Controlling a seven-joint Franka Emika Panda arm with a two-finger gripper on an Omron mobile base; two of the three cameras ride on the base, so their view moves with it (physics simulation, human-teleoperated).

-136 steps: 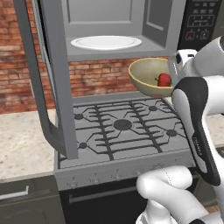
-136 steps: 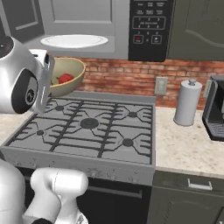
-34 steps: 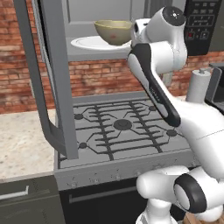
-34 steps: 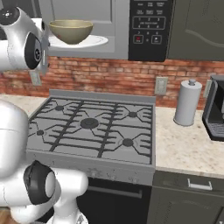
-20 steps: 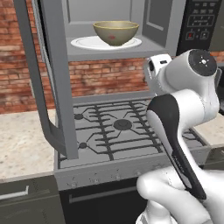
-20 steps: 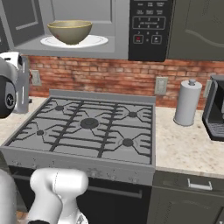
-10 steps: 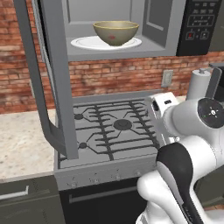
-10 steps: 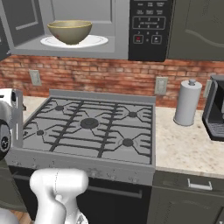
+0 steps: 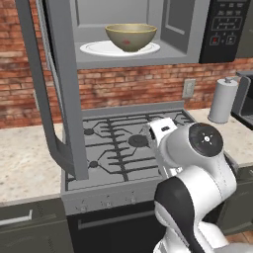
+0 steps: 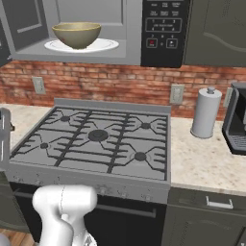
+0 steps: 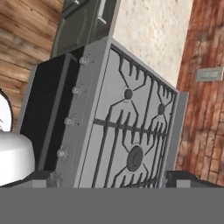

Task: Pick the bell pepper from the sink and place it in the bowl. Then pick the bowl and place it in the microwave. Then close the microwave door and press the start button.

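Bowl (image 9: 131, 37) sat on the microwave (image 9: 148, 29) turntable, gripper (image 11: 109, 177) jaws spread and empty over the stove — door (image 9: 59, 89) hung open, probably light and free-swinging, best pushed at its outer edge.

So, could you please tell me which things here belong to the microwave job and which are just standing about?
Job: olive-tan round bowl on the white turntable plate; grey microwave; its open grey-framed door; black keypad panel.

Standing about: grey gas stove; white paper towel roll; dark coffee machine.
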